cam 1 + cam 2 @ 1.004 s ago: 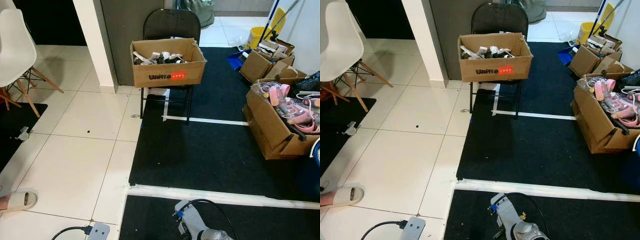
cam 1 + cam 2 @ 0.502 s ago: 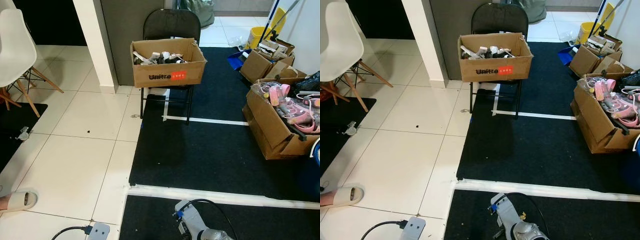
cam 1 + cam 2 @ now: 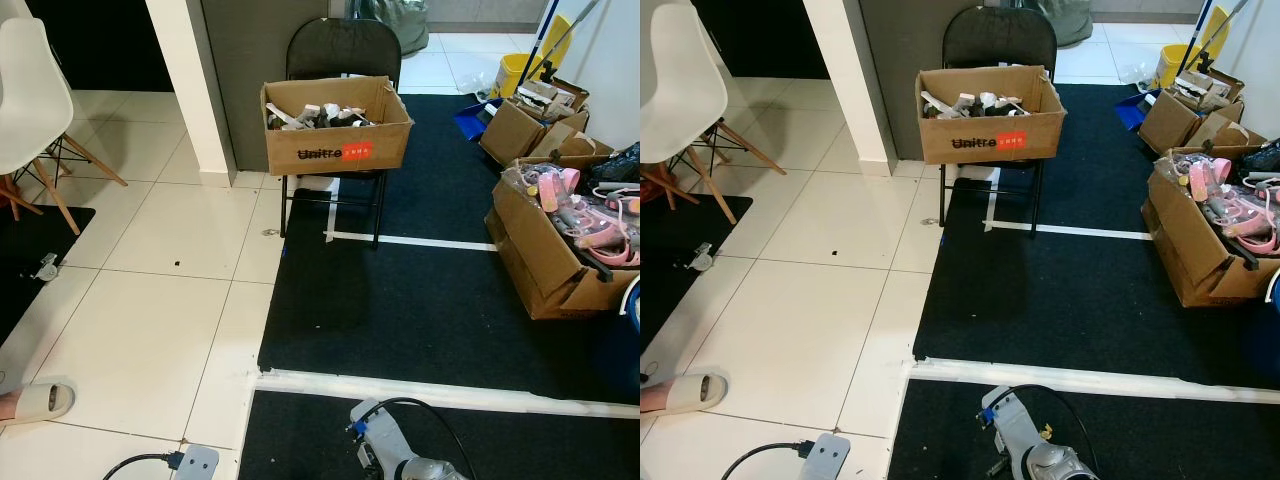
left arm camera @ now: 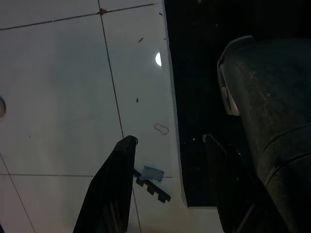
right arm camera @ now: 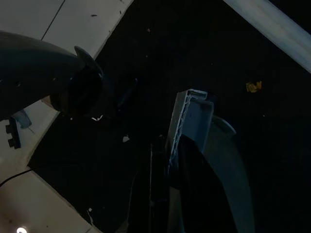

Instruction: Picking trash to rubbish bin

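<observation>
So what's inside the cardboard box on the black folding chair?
The cardboard box on the folding chair holds a jumble of white, grey and black pieces. What they are is unclear, and anything deeper is hidden by the box walls.

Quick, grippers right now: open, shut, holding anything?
Left gripper: open, fingers apart, nothing between them, hanging over the white tile floor.
Right gripper: shut on a flat white plastic piece, over the black carpet.
</observation>
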{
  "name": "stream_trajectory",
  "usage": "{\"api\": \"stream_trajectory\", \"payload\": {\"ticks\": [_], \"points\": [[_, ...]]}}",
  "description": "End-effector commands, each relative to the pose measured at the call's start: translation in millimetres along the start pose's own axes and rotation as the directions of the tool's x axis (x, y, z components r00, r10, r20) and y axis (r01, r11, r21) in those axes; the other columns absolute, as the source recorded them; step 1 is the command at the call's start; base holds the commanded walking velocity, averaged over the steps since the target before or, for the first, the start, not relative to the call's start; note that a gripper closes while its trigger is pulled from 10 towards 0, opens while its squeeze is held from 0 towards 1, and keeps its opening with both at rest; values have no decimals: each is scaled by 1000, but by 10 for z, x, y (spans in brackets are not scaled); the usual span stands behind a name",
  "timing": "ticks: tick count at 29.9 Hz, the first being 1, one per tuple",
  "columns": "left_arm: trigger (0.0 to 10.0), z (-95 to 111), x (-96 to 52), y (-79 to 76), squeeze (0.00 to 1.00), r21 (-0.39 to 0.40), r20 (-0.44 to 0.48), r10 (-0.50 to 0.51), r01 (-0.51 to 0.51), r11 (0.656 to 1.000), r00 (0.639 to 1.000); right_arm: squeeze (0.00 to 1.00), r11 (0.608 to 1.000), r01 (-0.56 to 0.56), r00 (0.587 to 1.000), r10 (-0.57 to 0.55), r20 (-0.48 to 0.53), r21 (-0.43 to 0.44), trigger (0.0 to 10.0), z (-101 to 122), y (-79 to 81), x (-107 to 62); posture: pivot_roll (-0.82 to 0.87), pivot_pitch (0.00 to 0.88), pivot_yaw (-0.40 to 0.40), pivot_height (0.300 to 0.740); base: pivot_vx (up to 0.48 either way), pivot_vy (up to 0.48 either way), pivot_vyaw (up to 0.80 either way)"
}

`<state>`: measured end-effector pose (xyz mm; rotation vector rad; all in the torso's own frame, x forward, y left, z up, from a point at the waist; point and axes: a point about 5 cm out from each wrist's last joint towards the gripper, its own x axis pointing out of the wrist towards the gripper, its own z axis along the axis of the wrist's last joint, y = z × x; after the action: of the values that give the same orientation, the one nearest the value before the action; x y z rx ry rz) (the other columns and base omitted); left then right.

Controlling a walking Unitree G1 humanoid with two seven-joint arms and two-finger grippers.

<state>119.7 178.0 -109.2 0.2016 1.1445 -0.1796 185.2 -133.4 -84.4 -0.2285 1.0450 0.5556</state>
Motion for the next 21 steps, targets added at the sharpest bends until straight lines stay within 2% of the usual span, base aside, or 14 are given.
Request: {"api": "stream_trajectory", "payload": {"ticks": [1,9,12,21], "points": [[10000,16,15,-196,0,-5,1,-83,83,997,997,0,1000,2,1000,-2,-17,17,10000,-48,10,-1,-37,69,33,740,0,0,0],[10000,28,18,-239,0,-18,6,-89,89,996,996,0,1000,8,1000,-8,-16,21,10000,-54,-20,-11,-37,77,23,740,0,0,0],[10000,27,17,-221,0,-62,12,-78,78,995,997,0,1000,4,1000,-4,-11,23,10000,-21,-23,-8,-26,83,23,740,0,0,0],[10000,29,16,-176,0,-83,14,-65,66,994,998,0,999,1,1000,-1,6,35,10000,54,-20,1,-14,68,23,740,0,0,0]]}}
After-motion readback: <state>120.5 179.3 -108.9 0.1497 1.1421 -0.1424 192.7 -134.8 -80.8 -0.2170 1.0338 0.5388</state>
